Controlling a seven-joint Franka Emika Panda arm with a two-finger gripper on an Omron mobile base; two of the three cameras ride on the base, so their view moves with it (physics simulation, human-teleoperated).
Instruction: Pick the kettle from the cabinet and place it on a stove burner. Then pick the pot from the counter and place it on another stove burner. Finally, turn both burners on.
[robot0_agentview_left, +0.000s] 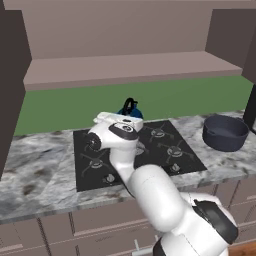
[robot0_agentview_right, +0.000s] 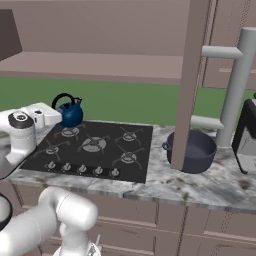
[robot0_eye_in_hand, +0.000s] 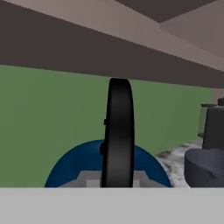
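The small dark-blue kettle (robot0_agentview_left: 133, 112) (robot0_agentview_right: 70, 114) is in the air above the middle of the black cooktop (robot0_agentview_left: 165, 150) (robot0_agentview_right: 102, 131). My gripper (robot0_agentview_left: 127, 114) (robot0_agentview_right: 58, 116) reaches in from the left, level with the kettle, and is shut on its black looped handle (robot0_eye_in_hand: 119, 131). In the hand view the kettle's blue body (robot0_eye_in_hand: 72, 168) sits just below that loop. The wide dark pot (robot0_agentview_left: 225, 132) (robot0_agentview_right: 194, 150) (robot0_eye_in_hand: 204, 168) stands on the marble counter (robot0_agentview_left: 35, 170) (robot0_agentview_right: 215, 185) to the right of the cooktop. The cabinet shelf (robot0_agentview_left: 125, 67) (robot0_agentview_right: 90, 65) above is bare.
Five silver knobs (robot0_agentview_right: 82, 169) line the cooktop's front edge. A brown cabinet panel (robot0_agentview_right: 189, 85) hangs in front of the pot in the right base view. A pale grey pipe frame (robot0_agentview_right: 234, 85) and a dark appliance (robot0_agentview_right: 248, 135) stand at the far right. The wall behind is green.
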